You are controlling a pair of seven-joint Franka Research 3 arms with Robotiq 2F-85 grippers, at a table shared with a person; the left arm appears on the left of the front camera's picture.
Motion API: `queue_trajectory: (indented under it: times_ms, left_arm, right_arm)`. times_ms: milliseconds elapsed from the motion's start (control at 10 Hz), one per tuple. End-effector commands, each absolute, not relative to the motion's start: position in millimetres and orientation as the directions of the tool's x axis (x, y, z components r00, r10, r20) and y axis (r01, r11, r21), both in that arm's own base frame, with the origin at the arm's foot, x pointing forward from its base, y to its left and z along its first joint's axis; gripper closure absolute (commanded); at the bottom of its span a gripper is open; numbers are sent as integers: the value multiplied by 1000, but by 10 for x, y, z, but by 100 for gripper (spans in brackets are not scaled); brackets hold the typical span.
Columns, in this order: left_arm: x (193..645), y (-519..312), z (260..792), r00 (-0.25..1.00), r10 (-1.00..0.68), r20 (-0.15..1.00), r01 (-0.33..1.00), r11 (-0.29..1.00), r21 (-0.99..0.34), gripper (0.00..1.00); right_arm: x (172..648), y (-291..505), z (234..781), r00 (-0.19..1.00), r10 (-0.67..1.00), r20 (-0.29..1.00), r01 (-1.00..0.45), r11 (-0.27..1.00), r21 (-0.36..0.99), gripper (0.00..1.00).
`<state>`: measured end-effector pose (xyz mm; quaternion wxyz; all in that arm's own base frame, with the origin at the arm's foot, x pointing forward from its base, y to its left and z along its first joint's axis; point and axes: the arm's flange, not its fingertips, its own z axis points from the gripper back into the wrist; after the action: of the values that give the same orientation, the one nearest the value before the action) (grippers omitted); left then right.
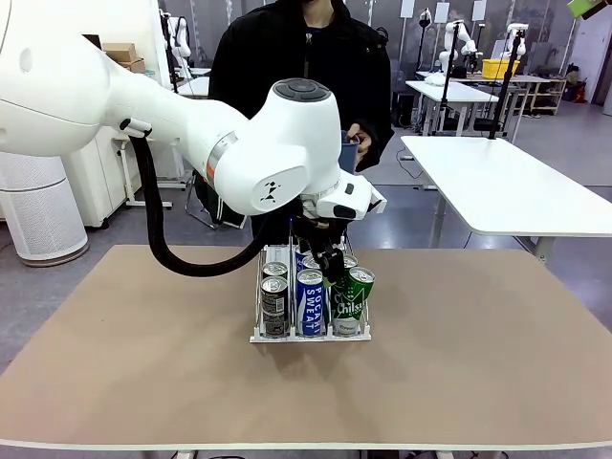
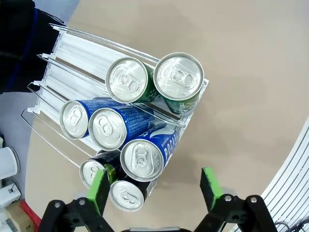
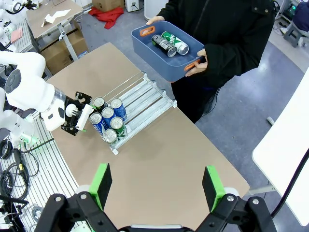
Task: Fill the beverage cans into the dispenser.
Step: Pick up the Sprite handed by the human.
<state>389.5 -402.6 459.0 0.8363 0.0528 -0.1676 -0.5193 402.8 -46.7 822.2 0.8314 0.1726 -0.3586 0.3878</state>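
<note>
The dispenser [image 1: 258, 337] [image 3: 145, 96] stands mid-table with several beverage cans in its front end: dark ones in the left lane [image 1: 274, 306], blue in the middle [image 1: 310, 301], green on the right [image 1: 350, 296], the front green one leaning. From above, their silver tops [image 2: 145, 157] cluster at the rack's [image 2: 72, 43] near end. My left gripper [image 1: 330, 266] [image 2: 154, 188] [image 3: 77, 118] hangs open just above those front cans, holding nothing. High above the table, my right gripper [image 3: 157, 186] is open and empty.
Across the table a person holds a blue bin [image 3: 145, 48] [image 1: 350, 153] in both hands, with a dark can and a green can [image 3: 169, 43] lying inside. The dispenser's far lanes are bare. A white table [image 1: 497, 182] stands off to the right.
</note>
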Motion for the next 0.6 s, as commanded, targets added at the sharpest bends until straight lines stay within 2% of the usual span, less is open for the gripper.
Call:
queue_trajectory:
  times_ms: [0,100,400,500]
  left_arm:
    - [3871,-3892,4763,436,-854,284,836,501,222,0]
    - [3796,-3624,5050,451,-853,261,840,505,200,0]
    - [3719,-3129,5751,449,-829,333,835,522,174,0]
    - [3734,-2784,6002,371,-857,358,869,456,193,0]
  right_arm:
    - [4025,-466,8214,442,520,731,-769,639,11,0]
    - [4025,-466,8214,442,520,731,-769,639,11,0]
    - [4025,-466,8214,442,520,731,-769,639,11,0]
    - [4025,-466,8214,442,520,731,-769,639,11,0]
